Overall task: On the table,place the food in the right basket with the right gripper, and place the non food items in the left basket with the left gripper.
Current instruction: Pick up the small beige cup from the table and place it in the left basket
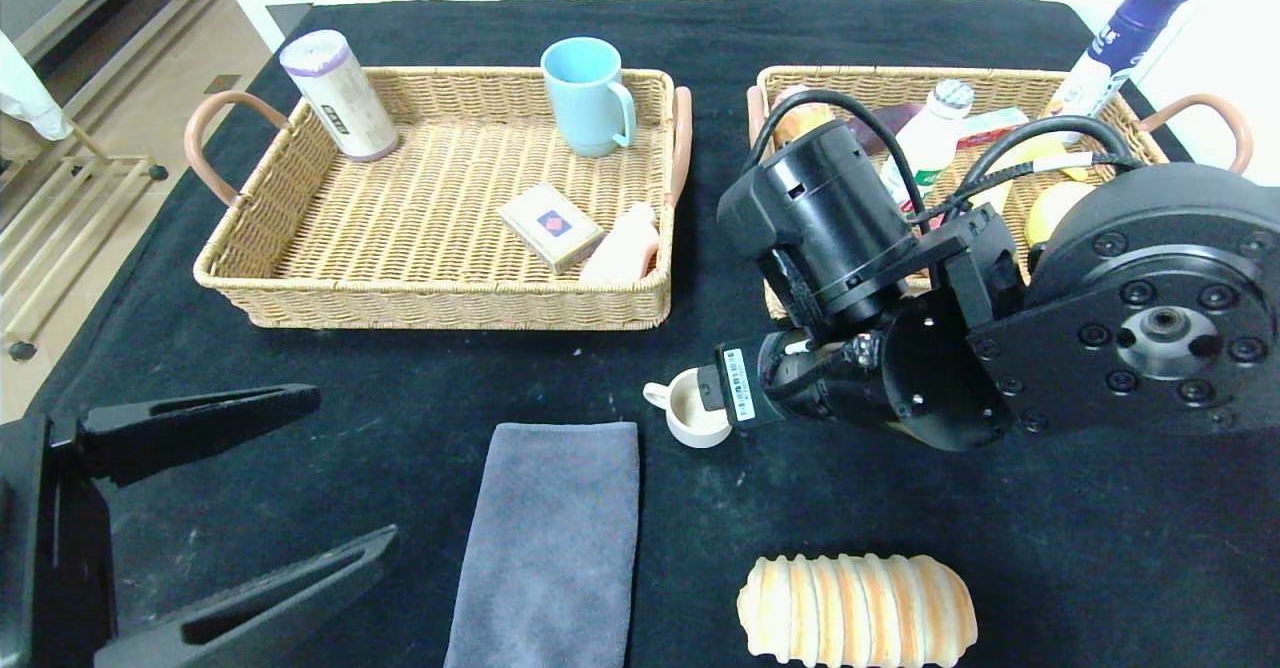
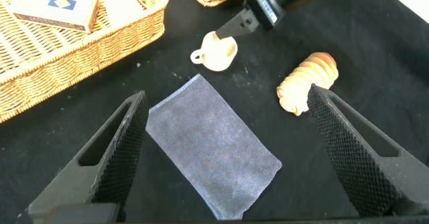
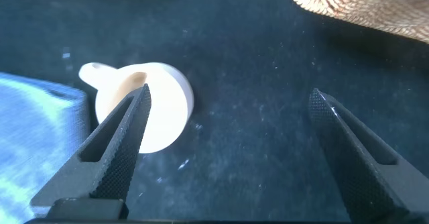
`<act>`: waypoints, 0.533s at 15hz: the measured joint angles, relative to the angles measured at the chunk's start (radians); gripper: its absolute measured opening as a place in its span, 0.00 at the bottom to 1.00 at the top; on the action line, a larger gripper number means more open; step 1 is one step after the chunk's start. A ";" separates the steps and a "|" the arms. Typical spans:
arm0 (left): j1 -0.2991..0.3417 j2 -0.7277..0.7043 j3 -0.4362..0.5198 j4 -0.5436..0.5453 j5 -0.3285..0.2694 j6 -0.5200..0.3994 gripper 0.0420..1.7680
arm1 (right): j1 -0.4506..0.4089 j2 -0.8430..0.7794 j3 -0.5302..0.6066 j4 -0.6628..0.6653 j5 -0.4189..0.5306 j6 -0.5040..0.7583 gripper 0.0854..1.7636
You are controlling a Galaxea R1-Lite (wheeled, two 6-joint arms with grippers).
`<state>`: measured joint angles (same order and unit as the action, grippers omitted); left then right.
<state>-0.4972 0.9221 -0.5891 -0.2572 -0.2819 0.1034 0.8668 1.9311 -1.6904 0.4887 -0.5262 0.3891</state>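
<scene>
Left gripper [image 1: 300, 493] gapes empty; right gripper [image 3: 228, 153] wide open over small cup [image 3: 144, 106]; labels unreadable.

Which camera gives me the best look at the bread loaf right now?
The head view: the bread loaf lies whole and unobstructed on the black table, near the front edge. The left wrist view shows it smaller, with both ends in view beside a finger of the left end effector. The right wrist view misses it entirely.
</scene>
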 joint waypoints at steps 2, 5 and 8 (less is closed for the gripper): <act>0.000 0.000 0.000 0.000 0.000 0.000 0.97 | -0.005 0.015 0.000 0.000 0.000 0.000 0.96; 0.000 -0.001 0.000 0.000 0.000 0.000 0.97 | -0.009 0.036 -0.009 -0.004 -0.001 0.000 0.97; 0.000 -0.003 0.000 -0.001 0.000 0.000 0.97 | -0.011 0.053 -0.021 -0.004 -0.003 0.000 0.97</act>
<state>-0.4974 0.9194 -0.5891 -0.2583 -0.2819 0.1038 0.8557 1.9838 -1.7111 0.4849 -0.5291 0.3891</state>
